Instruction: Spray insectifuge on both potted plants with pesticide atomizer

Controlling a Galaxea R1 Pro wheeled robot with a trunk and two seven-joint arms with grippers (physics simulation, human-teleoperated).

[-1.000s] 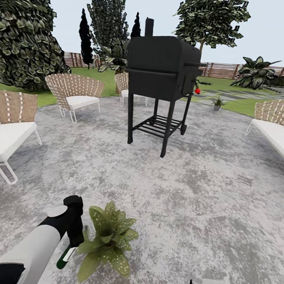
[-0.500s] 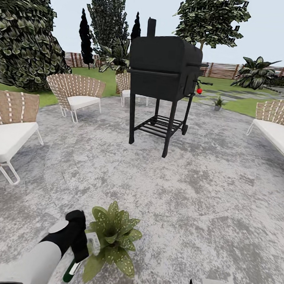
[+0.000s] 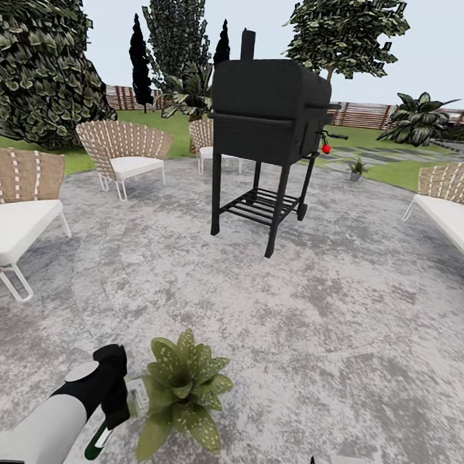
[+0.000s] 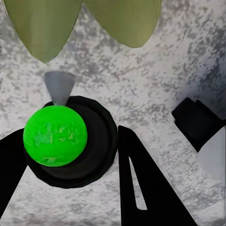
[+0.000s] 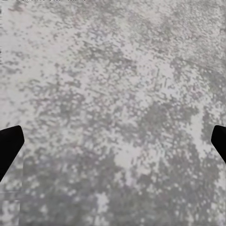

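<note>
Patio [image 3: 336, 322]: round, grey, mottled stone, the ground for everything listed below.

Grill [image 3: 267, 124]: black, on legs, mid-patio, well beyond your work and no obstacle.

Chairs [image 3: 123, 152]: wicker with white cushions, ringing the patio edge, all well apart from the arms.

Potted plant [image 3: 183, 391]: speckled rosette, low on the stone, just beside your left gripper. A second small plant [image 3: 355, 168] stands far off near the lawn edge; whether it is the other target cannot be told.

Left gripper [image 3: 112, 407]: clamped on the pesticide atomizer [image 3: 100, 441], bottle hanging below the fingers, whitish nozzle [image 4: 58, 87] facing the leaves.

Right gripper [image 5: 113, 146]: fingers spread wide over bare stone, holding nothing.

Step in hand, by judgement: spraying the near plant. Your next move calls for keeping the nozzle on the rosette, sweeping across all leaves, then driving to the second plant.
</note>
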